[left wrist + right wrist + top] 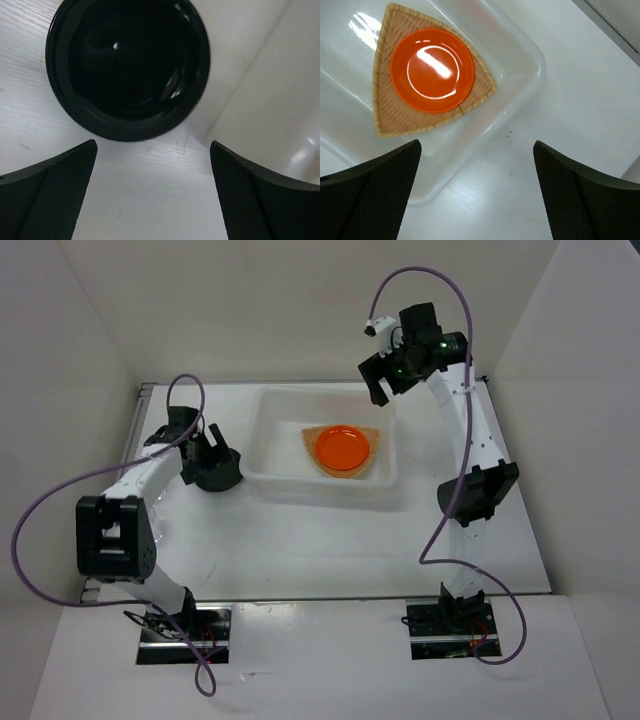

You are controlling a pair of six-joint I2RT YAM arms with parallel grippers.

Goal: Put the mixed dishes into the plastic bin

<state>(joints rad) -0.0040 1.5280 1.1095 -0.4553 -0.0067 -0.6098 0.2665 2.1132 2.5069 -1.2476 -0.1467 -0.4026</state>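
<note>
Now, in the top view the bin stands in the middle of the table. Inside it lies the basket, and the orange plate sits on the basket. The black plate is outside, on the table just beside the bin's left wall. The left gripper hangs over it. The right gripper is high above the far right corner of the bin, with nothing in it. I do not find the clear cups.

From the left wrist, the black plate is round and glossy, with a raised rim and a deep middle. It lies flat, very near the bin wall. Both fingers stand wide apart, on this side of the plate and not touching it.

I judge the step in hand is picking up this plate. The gripper should go forward and down so that one finger passes over the rim and the other under it. The free side is better, because the bin wall is so close. The glossy surface may slip, so a firm closing helps.

From the right wrist, the tan woven basket shows as a rounded triangle inside the bin. Its fingers are also apart and empty.
</note>
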